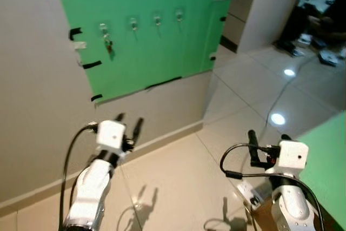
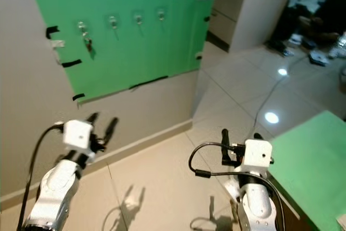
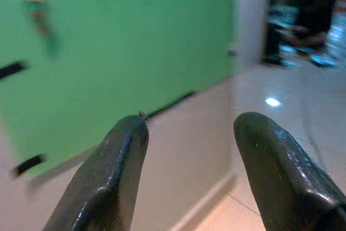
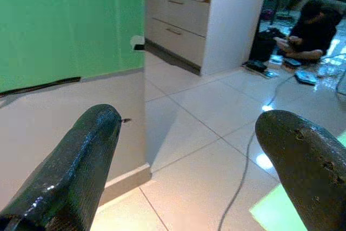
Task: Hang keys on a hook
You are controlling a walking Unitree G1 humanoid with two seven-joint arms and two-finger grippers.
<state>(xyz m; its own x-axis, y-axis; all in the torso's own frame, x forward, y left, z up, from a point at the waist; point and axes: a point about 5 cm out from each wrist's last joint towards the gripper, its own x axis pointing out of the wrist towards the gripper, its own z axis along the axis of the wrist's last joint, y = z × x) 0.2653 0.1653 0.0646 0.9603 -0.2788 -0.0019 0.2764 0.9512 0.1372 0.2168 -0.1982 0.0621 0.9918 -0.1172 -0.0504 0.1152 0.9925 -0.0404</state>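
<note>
Apparently our small dark keys (image 1: 108, 44) already hung from the leftmost clear wall hook (image 1: 102, 27), so we judged both empty, spread-fingered claws, left claw (image 1: 130, 124) and right claw (image 1: 252, 143), best drawn straight back.

Four hooks (image 1: 133, 23) sit in a row on the board (image 1: 146, 41) ahead, with the keys (image 1: 108, 43) hanging from the leftmost. A cabinet (image 1: 259, 9) stands to the board's right. A person (image 4: 313, 31) sits on the floor beyond it.

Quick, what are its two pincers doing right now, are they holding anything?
Left pincer: open, holding nothing, raised toward the green board.
Right pincer: open, holding nothing.
</note>
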